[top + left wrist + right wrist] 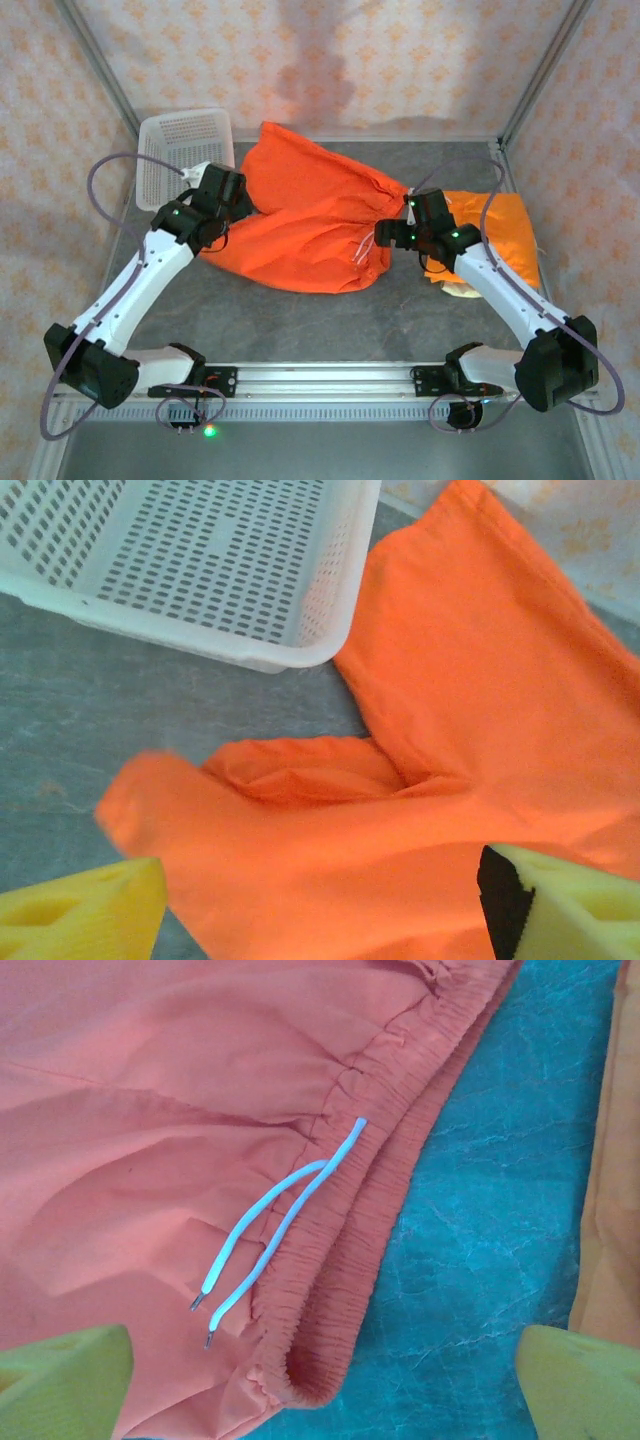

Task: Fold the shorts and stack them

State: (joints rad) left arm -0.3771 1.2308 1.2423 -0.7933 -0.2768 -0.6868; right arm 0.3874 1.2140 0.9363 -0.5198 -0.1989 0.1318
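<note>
Left gripper (pixel 320 905): yellow pads (pixel 80 910) spread wide at the lower corners of the wrist view, holding nothing, poised over cloth

Beneath it: orange shorts (pixel 450 730), one leg doubled over at lower left, the other running to upper right, the fork between them at centre frame

Right gripper (pixel 320 1380): pads (pixel 60 1380) likewise set wide apart and empty, hovering at the gathered waistband (pixel 370 1210), which runs from lower centre to upper right; white drawstring (pixel 280 1220) lies loose on the cloth just left of it

Overhead: orange shorts (pixel 310 220) spread mid-frame, long axis left to right, legs toward the left gripper (pixel 225 195), waistband toward the right gripper (pixel 395 232); each arm is nearest its own end

Judgement: a leg-to-waist fold turns on this lie, with cloth directly below both sets of fingers

Beyond: white basket (pixel 185 150) at upper left, just beside the upper leg; second orange shorts (pixel 510 230) at right, over a sliver of beige cloth (pixel 460 290); grey table (pixel 300 320)
</note>
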